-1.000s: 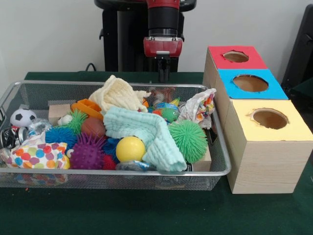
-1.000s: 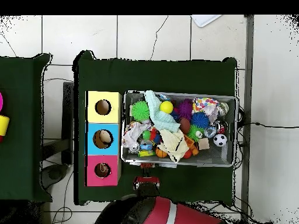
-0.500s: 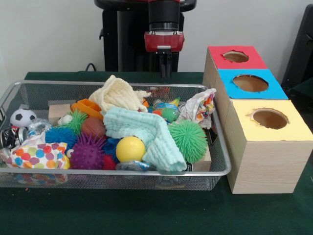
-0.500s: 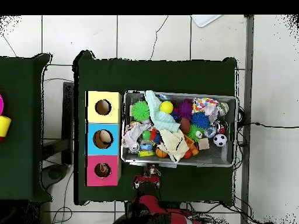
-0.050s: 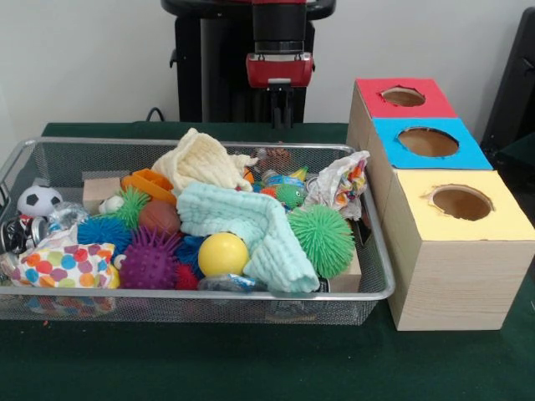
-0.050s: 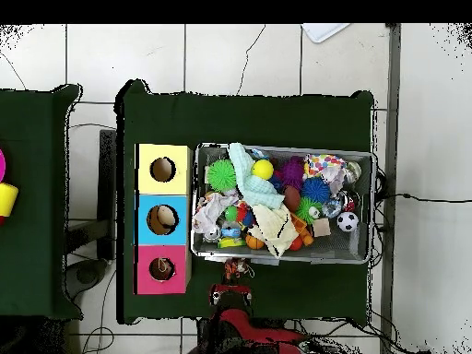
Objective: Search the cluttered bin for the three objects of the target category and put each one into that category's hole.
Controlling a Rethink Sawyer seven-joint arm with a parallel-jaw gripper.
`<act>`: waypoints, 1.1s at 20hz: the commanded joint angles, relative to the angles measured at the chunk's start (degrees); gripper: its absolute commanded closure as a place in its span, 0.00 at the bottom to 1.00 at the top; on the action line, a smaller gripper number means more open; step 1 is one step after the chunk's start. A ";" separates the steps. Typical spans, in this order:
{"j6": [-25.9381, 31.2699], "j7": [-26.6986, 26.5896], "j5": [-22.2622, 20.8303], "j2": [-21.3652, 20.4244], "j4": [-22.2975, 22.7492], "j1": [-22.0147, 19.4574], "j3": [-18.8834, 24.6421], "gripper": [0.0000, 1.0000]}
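Note:
A wire mesh bin (image 5: pixel 209 294) (image 6: pixel 370 207) is full of mixed toys. They include a yellow ball (image 5: pixel 222 253) (image 6: pixel 264 170), a green spiky ball (image 5: pixel 322 241) (image 6: pixel 220 174), a purple spiky ball (image 5: pixel 150 261), a brown ball (image 5: pixel 159 217), a small soccer ball (image 5: pixel 38 199) (image 6: pixel 348 221) and a wooden block (image 5: pixel 100 190). A mint cloth (image 5: pixel 251 221) and a cream cloth (image 5: pixel 201 160) lie over the pile. My gripper (image 5: pixel 280 117) (image 6: pixel 238 270) hangs above the table just behind the bin's far rim, touching no toy.
Beside the bin stands a wooden box with three holes: red top (image 5: pixel 376 88) (image 6: pixel 147 281), blue top (image 5: pixel 393 134) (image 6: pixel 146 205), yellow top (image 5: pixel 501 221) (image 6: pixel 147 155). Something lies inside the blue hole in the overhead view. A crumpled printed wrapper (image 5: pixel 338 184) sits at the bin's box-side end.
My gripper has risen slightly, and the arm has drawn back toward the robot's base. The toys in the bin have not moved.

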 commanded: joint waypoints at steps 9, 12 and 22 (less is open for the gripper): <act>-5.90 10.99 2.47 3.83 -7.14 2.56 -0.22 0.00; -8.60 11.36 3.23 4.88 -7.66 2.92 -1.29 0.00; -9.10 9.23 0.67 6.05 -9.60 0.64 -1.97 0.00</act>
